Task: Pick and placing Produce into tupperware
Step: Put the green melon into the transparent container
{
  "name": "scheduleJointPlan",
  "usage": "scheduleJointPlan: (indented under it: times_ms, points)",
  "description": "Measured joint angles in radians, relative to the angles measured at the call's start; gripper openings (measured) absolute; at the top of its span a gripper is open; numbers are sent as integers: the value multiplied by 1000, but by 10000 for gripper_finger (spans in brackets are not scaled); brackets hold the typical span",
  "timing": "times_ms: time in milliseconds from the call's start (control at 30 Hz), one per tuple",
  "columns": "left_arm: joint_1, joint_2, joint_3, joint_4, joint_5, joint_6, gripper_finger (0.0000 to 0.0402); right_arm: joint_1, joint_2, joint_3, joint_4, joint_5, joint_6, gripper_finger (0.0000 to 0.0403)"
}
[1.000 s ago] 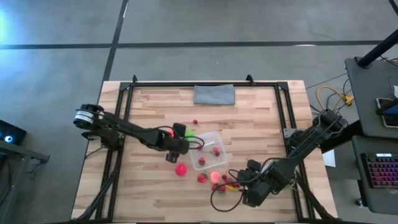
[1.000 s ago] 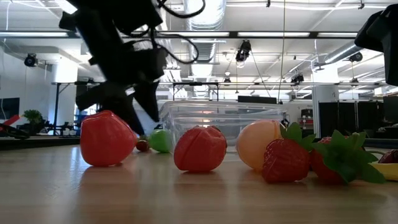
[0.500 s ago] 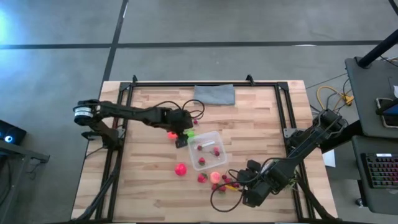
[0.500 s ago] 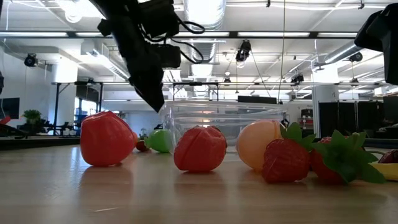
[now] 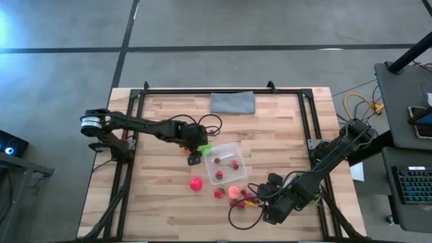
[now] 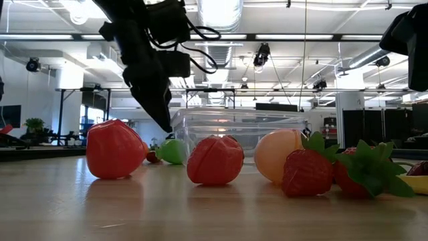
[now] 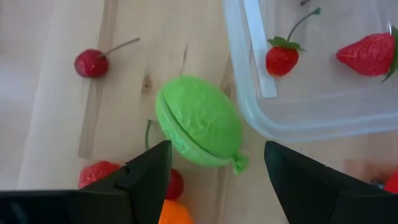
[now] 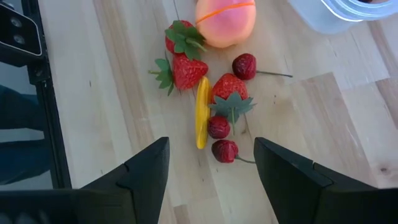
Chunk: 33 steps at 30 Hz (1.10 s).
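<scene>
Our left hand (image 7: 214,171) hangs spread above the green ball (image 7: 199,129), which lies on the tabletop (image 5: 162,202) just beside the tupperware (image 5: 226,163) holding small red berries. Our right hand (image 8: 211,171) waits spread over strawberries (image 8: 186,71) nearby.

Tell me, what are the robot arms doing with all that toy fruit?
They are packing toy fruit into the clear box. The left hand is open and hovers over the green fruit lying beside the box, which already holds a few berries. The right hand is open too, waiting above the strawberries and the peach.
</scene>
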Motion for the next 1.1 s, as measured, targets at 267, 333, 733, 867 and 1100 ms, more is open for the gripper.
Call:
scheduleJointPlan:
  times_ms: [267, 333, 733, 867, 1100]
  points:
    - [-15, 58, 2, 76, -10, -18, 242, 0, 0, -3, 7, 8, 0, 226]
    - [-15, 72, 4, 65, -21, -19, 242, 0, 0, -3, 9, 8, 0, 226]
    - [-14, 77, 6, 73, -56, -98, 242, 0, 0, -3, 15, 26, 3, 226]
    - [-14, 75, 6, 95, -65, -90, 242, 0, 0, -3, 14, 34, 2, 226]
    - [-29, 75, 6, 158, -84, 12, 252, 0, 0, -3, 15, 50, 3, 226]
